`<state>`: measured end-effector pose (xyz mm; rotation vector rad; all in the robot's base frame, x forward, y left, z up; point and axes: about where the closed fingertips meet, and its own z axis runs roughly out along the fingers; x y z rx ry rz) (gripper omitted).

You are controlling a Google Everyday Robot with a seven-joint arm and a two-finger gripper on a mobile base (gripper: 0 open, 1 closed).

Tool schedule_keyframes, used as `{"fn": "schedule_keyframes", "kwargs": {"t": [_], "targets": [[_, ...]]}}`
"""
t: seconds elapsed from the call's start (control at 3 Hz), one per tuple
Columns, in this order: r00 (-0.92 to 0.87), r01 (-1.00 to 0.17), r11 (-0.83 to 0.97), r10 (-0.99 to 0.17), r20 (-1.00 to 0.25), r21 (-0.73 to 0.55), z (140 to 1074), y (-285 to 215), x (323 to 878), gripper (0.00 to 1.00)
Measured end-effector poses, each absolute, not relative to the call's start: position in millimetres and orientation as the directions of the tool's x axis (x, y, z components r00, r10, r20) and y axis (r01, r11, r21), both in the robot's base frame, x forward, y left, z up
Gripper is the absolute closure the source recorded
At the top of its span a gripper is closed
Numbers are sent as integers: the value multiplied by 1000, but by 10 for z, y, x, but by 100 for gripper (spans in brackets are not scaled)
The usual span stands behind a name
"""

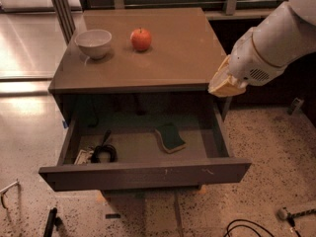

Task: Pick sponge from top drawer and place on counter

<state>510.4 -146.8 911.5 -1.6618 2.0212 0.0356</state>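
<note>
Tool (222, 86) hovers by the counter (168, 58); sponge (171, 138) lies in top drawer (143, 175).

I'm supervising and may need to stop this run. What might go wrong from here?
The hand hangs at the counter's right front corner, above the top drawer's right wall; descending, it might clip either edge. The sponge lies on the drawer floor, mid-drawer, so a grasp could scrape the bottom. The apple and bowl stand on the counter; placing nearby might knock them.
</note>
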Motion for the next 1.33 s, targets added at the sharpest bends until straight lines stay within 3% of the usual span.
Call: {"fn": "schedule_keyframes", "kwargs": {"t": [0.67, 1.33], "targets": [[-110, -937, 230, -908, -404, -262, 8551, -1384, 5171, 100], [-90, -957, 214, -859, -505, -194, 7552, -900, 5375, 100]]}}
